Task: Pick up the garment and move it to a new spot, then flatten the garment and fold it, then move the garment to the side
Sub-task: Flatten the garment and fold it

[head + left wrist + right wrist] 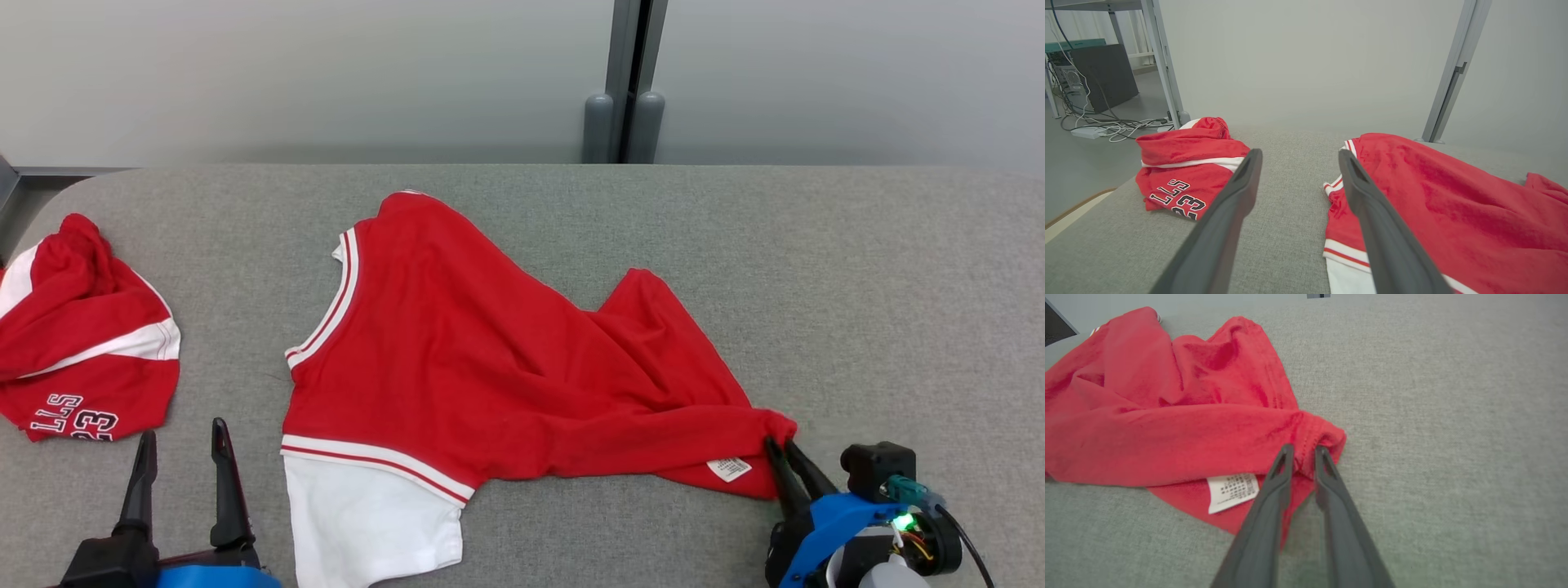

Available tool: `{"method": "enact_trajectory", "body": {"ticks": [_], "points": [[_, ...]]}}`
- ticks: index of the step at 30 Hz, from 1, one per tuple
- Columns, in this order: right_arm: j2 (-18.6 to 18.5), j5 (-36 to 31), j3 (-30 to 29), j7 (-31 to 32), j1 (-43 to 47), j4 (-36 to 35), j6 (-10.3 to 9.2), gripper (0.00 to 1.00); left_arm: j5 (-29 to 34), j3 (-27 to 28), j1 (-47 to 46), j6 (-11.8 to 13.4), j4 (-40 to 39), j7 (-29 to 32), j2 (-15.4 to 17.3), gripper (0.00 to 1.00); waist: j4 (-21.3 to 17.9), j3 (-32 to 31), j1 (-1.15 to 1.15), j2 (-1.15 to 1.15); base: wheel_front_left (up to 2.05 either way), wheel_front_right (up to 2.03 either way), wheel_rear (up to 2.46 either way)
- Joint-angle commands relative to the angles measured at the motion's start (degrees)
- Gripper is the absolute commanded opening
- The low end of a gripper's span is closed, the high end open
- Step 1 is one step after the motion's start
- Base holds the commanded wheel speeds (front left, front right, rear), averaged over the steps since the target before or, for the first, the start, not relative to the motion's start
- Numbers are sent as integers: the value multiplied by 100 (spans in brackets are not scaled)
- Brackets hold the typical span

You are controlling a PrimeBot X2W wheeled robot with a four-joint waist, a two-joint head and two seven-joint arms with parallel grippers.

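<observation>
While the right claw [776, 446] pinches a hem, the left claw [183, 431] stands apart

Rumpled across the middle of the grey counter [857, 286], the red garment [490, 351] has its white panel at the near edge. Its right tip, beside a white label [728, 469], is clamped between the right claw's fingers, toward the near edge. The left claw hangs wide and holds nothing, between the garment and a second red bundle [82, 343] by the left edge.

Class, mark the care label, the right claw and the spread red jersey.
care label [1233, 491], right wrist view, tag's middle.
right claw [1304, 451], right wrist view, between fingertips.
red jersey [457, 351], head view, body's middle.
</observation>
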Motion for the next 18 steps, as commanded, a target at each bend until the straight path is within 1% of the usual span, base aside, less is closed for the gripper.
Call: {"method": "enact_trajectory", "body": {"ticks": [1,5,9,14,18], "points": [[-11,60,56,-34,-77,62,3,0,6,46,-112,0,-6,-17,-11,100,-8,14,0,0,0,0,0],[-25,209,197,-162,-157,84,3,0,15,67,-86,15,24,-17,-15,100,-79,1,0,0,0,0,0],[-8,423,342,-330,-24,-185,2,0,-10,8,-47,21,71,-17,-17,100,-162,-52,0,0,0,0,0],[-97,550,624,-222,470,-927,3,0,-46,-6,19,52,112,-17,-18,100,-329,-103,0,0,0,0,0],[-219,707,767,121,1105,-1762,2,0,-46,-11,2,52,145,-16,-16,100,-449,-102,0,0,0,0,0]]}}
